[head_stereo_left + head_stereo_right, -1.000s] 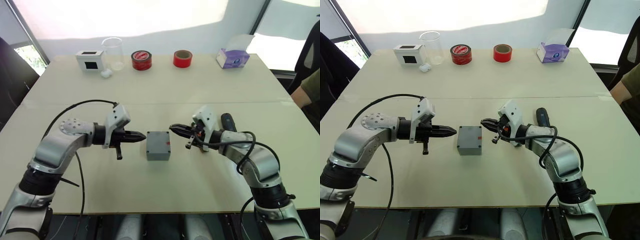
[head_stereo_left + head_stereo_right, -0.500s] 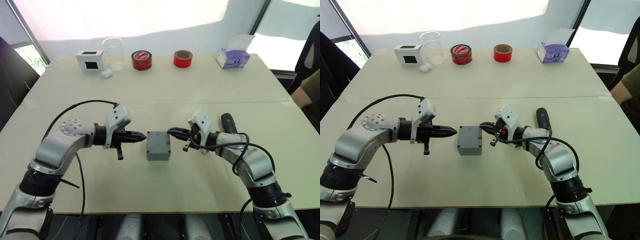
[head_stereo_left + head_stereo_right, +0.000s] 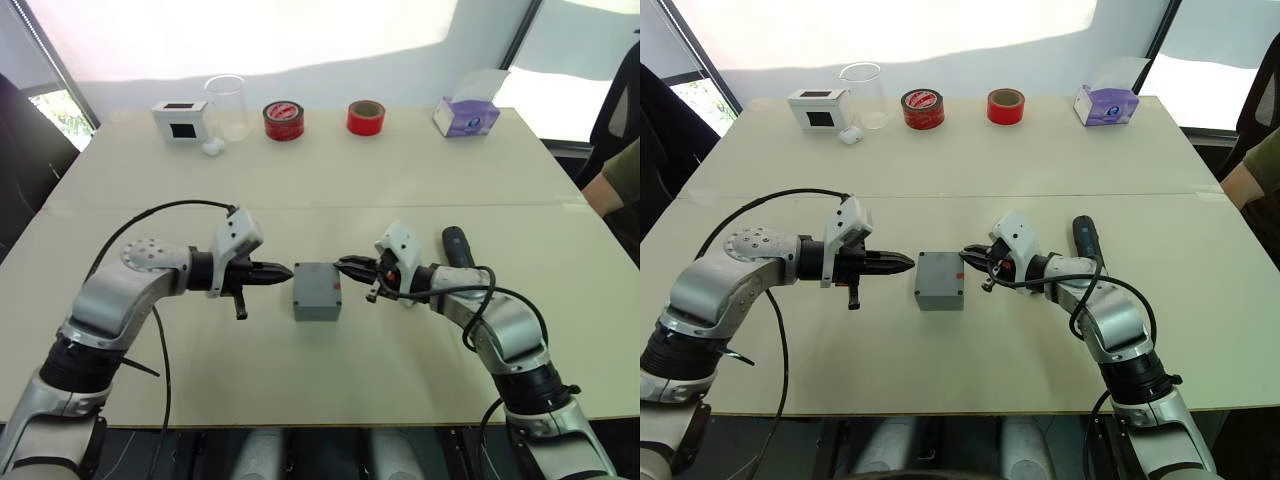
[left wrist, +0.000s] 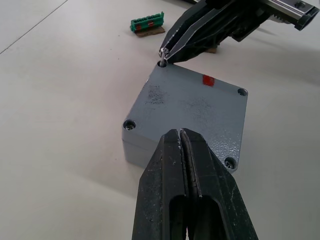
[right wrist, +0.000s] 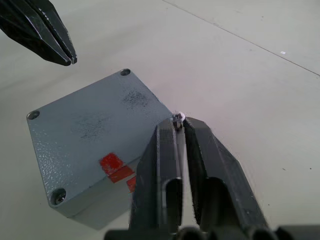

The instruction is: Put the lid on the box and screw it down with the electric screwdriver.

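Screw-setting is the step in hand: the right gripper (image 5: 179, 125) pinches a tiny screw (image 5: 177, 118) at a corner hole of the lid (image 4: 195, 107), which sits on the box (image 3: 316, 290) mid-table. Left gripper (image 4: 181, 145) hovers closed and empty at the box's left. Screwdriver (image 3: 457, 246) lies untouched, right of the box. Next: seat the screw squarely, then fetch that tool.
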`<move>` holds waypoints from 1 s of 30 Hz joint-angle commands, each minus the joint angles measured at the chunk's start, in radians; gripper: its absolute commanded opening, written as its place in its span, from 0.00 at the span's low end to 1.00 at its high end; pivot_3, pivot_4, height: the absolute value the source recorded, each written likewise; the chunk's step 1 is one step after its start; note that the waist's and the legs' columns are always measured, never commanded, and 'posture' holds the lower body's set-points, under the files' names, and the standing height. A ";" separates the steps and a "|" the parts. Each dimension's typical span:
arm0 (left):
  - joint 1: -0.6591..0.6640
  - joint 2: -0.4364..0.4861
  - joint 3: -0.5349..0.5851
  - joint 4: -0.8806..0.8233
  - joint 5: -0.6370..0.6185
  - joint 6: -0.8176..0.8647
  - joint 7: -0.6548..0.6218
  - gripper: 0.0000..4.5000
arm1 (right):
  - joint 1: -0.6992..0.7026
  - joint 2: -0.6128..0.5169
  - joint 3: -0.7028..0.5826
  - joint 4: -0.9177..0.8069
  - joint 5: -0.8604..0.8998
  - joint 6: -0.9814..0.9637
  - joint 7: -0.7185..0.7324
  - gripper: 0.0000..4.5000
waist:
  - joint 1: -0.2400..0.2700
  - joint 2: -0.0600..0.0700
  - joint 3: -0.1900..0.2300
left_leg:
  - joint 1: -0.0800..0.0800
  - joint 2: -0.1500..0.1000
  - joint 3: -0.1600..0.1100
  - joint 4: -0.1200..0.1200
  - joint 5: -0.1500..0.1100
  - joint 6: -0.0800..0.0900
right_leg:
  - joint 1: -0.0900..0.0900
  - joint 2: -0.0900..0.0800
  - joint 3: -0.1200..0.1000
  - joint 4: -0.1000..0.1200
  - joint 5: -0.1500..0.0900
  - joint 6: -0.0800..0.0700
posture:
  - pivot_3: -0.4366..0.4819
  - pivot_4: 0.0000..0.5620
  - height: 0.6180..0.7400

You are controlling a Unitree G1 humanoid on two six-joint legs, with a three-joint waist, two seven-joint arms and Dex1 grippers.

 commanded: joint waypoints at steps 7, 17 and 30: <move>-0.024 -0.009 0.014 -0.013 -0.010 -0.022 -0.005 0.00 | -0.041 -0.020 -0.066 -0.026 -0.002 0.005 -0.034 0.85 | 0.001 0.000 0.000 | 0.000 0.000 0.000 0.000 0.000 0.000 | 0.000 0.000 0.000 0.000 0.000 0.000 | 0.48 0.27 1.00; -0.146 -0.067 -0.112 -0.022 0.043 -0.113 -0.076 0.00 | -0.227 -0.336 -0.292 0.056 0.090 0.375 -0.018 0.92 | 0.021 0.001 0.001 | 0.000 -0.002 0.001 0.002 0.000 0.000 | 0.000 -0.001 0.000 -0.001 0.000 0.000 | 0.48 0.27 1.00; -0.196 -0.153 -0.164 -0.071 0.037 -0.140 -0.103 0.00 | -0.333 -0.678 -0.052 0.229 0.176 0.900 0.108 1.00 | 0.016 0.001 0.001 | 0.000 0.001 0.002 0.001 -0.001 0.001 | -0.001 -0.001 0.001 -0.003 -0.001 -0.002 | 0.48 0.27 1.00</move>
